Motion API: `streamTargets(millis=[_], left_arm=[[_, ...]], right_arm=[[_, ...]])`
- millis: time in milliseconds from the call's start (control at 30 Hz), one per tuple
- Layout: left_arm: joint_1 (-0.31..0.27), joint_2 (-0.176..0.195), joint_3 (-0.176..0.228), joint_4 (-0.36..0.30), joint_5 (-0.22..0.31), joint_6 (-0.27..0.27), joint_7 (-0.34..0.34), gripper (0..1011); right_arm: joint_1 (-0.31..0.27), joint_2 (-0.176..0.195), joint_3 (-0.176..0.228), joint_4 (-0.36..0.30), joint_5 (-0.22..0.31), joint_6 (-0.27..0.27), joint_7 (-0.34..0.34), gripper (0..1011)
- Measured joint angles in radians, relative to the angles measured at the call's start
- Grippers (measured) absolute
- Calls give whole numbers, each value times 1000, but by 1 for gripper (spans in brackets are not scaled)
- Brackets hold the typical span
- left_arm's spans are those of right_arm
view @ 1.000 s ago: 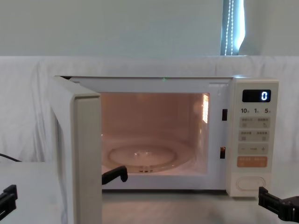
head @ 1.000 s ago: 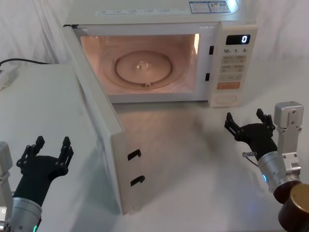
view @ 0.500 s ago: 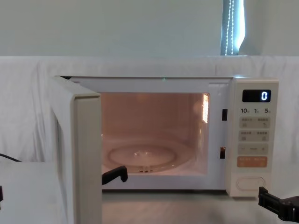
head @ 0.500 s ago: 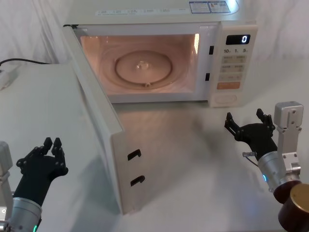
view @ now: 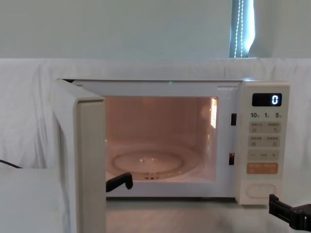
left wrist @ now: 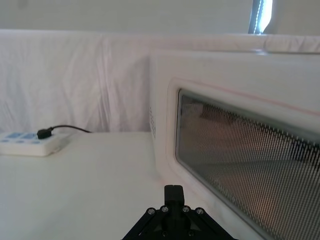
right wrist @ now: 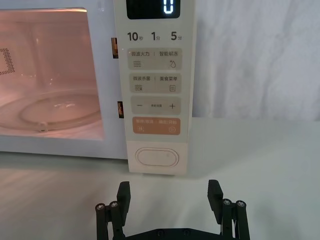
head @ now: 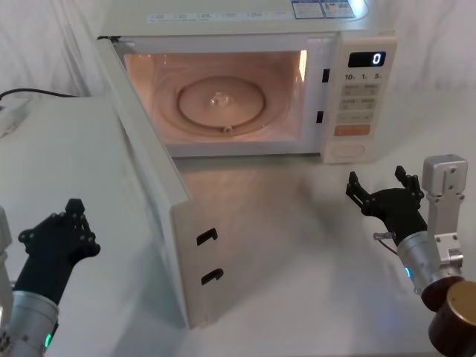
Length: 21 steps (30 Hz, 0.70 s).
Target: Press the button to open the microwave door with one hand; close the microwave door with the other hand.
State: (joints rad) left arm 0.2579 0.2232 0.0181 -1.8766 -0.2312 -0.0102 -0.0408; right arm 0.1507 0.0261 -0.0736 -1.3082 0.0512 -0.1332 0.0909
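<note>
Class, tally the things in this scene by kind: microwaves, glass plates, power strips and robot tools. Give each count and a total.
microwave: 1
glass plate: 1
power strip: 1
tools: 2, the left tool and the right tool
Total: 5

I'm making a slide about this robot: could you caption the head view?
Microwave door swung open, left gripper shut beside it, right gripper open before the button.
</note>
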Motion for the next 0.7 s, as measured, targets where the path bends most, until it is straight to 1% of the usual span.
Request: streamTargets(millis=[200, 333, 367, 467, 700], left_arm=[[-17, -9, -16, -31, 9, 31, -8, 0], [-30, -13, -26, -57, 17, 77, -11, 0], [-30, -13, -26, -57, 17, 77, -11, 0], [-40, -16, -33, -78, 23, 102, -18, 0], [-60, -19, -38, -98, 39, 114, -41, 0]], right_arm=[[0, 0, 0, 0, 0, 0, 0, 1002], [0, 0, 0, 0, 0, 0, 0, 1002], [0, 0, 0, 0, 0, 0, 0, 1002], [0, 0, 0, 0, 0, 0, 0, 1002], [0, 0, 0, 0, 0, 0, 0, 1002]])
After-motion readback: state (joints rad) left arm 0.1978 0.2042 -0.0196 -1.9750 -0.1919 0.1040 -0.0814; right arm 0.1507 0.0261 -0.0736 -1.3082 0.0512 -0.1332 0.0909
